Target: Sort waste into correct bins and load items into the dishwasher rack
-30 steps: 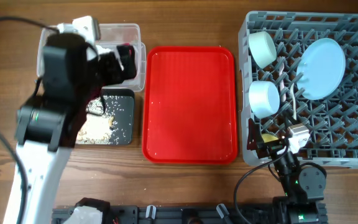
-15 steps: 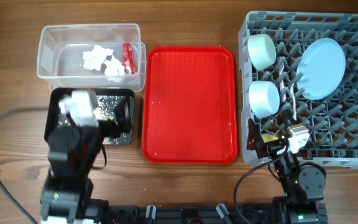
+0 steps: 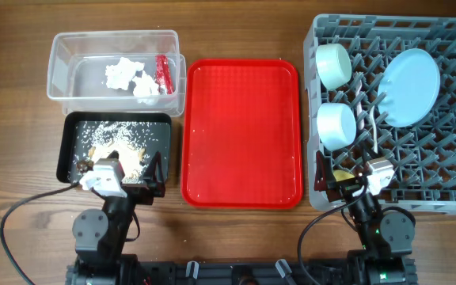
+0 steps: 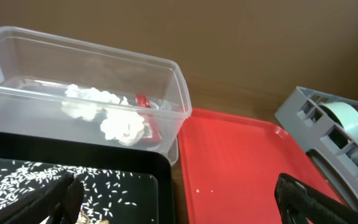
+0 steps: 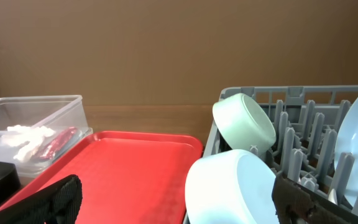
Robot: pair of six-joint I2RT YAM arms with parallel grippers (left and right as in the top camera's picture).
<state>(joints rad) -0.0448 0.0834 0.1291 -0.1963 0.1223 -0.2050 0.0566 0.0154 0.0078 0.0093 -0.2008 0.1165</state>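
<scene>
Overhead, the sorting looks done. The crumpled tissue (image 3: 129, 77) and red wrapper (image 3: 162, 73) lie in the clear tub (image 3: 60, 47) at ten o'clock. The rice scraps (image 3: 125, 142) sit in the black tray (image 3: 66, 150) at eight o'clock, so food is kept apart from dry waste. In the rack (image 3: 442, 166) at three o'clock, the plate (image 3: 408, 85) leans on edge among the pegs. The green bowl (image 3: 333, 63) and blue bowl (image 3: 336, 124) are tipped sideways, probably for draining. A glimpse of yellow, likely the cup (image 3: 342, 176), shows only in this view. The overhead and wrist views all reveal the fingers. The left end effector (image 4: 179, 186) and right end effector (image 5: 176, 193) are both spread apart and hold nothing, well above the surface (image 3: 228, 229) toward six o'clock.
</scene>
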